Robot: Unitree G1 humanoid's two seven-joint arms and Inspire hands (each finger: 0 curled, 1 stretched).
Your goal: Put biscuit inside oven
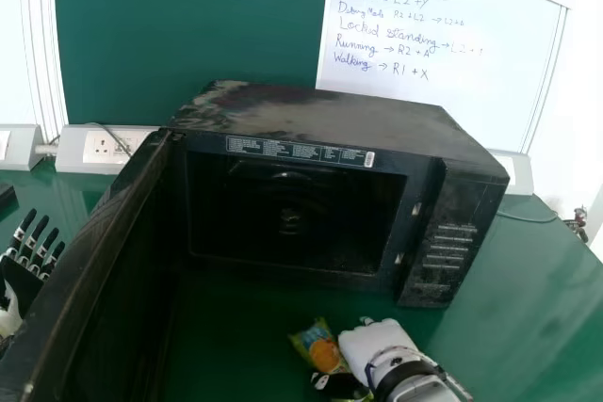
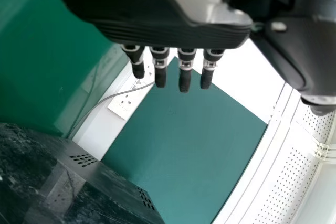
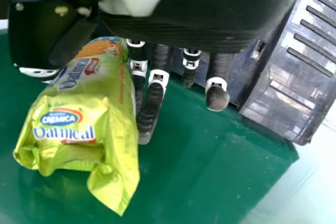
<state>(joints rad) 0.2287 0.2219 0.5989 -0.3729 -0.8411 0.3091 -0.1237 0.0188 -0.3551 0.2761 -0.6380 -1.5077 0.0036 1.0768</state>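
Right in front of the oven (image 1: 311, 110), the right hand (image 1: 375, 344) has the biscuit (image 1: 322, 349), fingers and thumb gripping the packet, its green end sticking out! It's outside the oven, over the counter (image 1: 528, 298); whether it touches down, I can't tell. The door (image 1: 80, 275) stands wide open at the left. And beyond it, on the door's outer side, there's the left hand (image 1: 17, 280), fingers open and straight, holding nothing!
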